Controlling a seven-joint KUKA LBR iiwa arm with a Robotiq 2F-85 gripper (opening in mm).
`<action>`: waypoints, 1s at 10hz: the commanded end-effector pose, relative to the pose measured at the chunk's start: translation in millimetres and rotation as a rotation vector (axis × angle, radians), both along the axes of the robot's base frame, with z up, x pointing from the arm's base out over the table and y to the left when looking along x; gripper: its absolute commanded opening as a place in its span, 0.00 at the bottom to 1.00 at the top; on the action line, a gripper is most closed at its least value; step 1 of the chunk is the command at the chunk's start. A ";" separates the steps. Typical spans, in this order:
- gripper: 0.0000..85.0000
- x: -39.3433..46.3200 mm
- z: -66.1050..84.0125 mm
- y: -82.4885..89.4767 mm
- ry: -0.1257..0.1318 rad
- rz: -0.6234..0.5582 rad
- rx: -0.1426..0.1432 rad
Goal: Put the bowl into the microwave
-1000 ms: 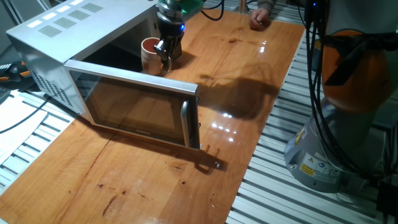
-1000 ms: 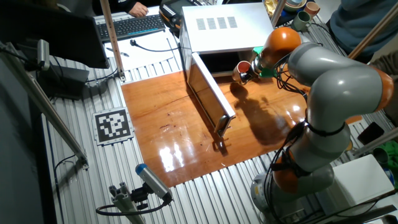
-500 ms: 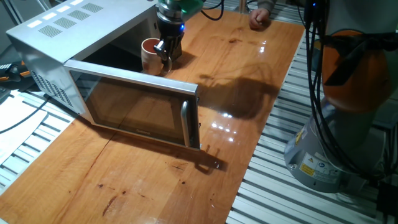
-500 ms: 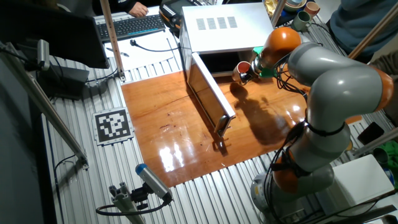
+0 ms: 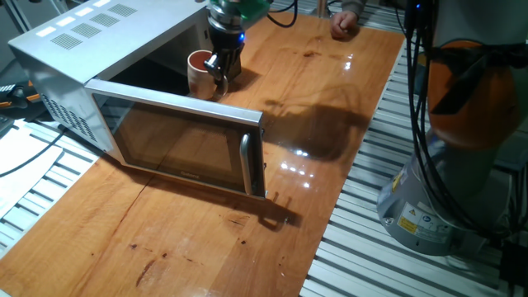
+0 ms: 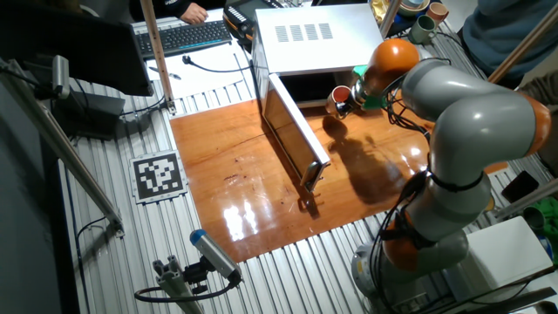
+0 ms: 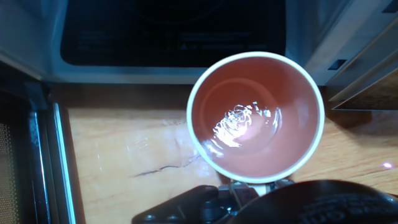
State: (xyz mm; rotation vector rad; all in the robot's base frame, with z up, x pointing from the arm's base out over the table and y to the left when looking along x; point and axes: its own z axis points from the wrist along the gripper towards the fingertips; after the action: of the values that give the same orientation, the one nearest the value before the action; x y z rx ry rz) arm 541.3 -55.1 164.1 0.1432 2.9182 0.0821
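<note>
Clearly pinching the rim of the bowl (image 5: pixel 200 71), the gripper (image 5: pixel 221 69) risks clipping the microwave (image 5: pixel 99 66) frame and tipping it on entry.

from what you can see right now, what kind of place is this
Most likely a robotics lab, not a kitchen: the microwave sits on a wooden table on a slotted metal bench, with a printed marker tag and a keyboard nearby.
</note>
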 end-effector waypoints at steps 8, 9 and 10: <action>0.00 0.2 0.0 0.2 0.116 0.045 -0.023; 0.00 0.2 0.0 0.2 0.124 0.049 -0.020; 0.00 0.2 0.0 0.2 0.125 0.046 -0.017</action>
State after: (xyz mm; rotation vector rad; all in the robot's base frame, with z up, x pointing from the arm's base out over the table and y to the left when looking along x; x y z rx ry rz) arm 541.5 -54.9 164.1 0.0825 3.0469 0.0598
